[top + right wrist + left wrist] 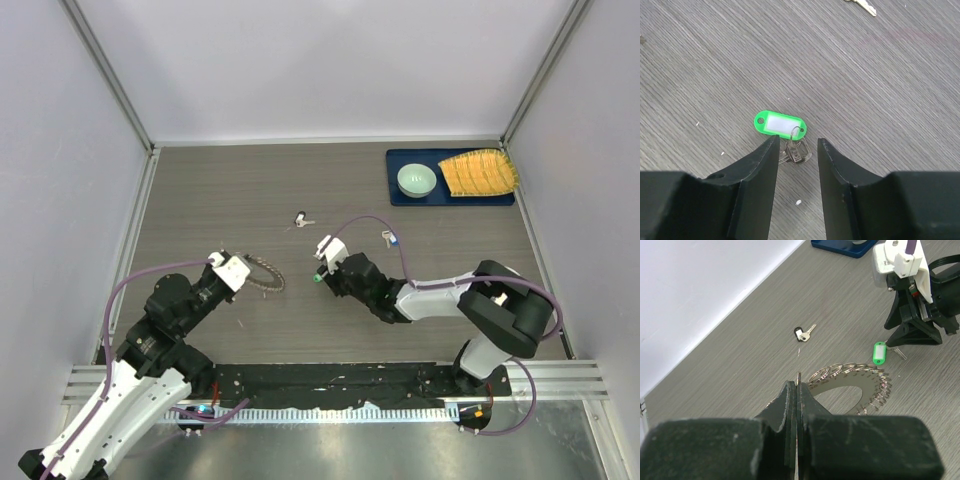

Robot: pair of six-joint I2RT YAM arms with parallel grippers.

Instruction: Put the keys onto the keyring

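Hovering low over the grey table (200,200), the right gripper (796,144) spreads its jaws either side of the green key (779,123), which lies flat and ungripped. The left gripper (798,389) has its jaws pressed together, empty and well above the level of the keyring (852,373), which rests near the green key. The blue key (388,237) lies apart, farther back.

We lose the near side of the keyring (879,385) behind the left gripper (797,387). The right wrist view's top edge cuts a key (865,6).
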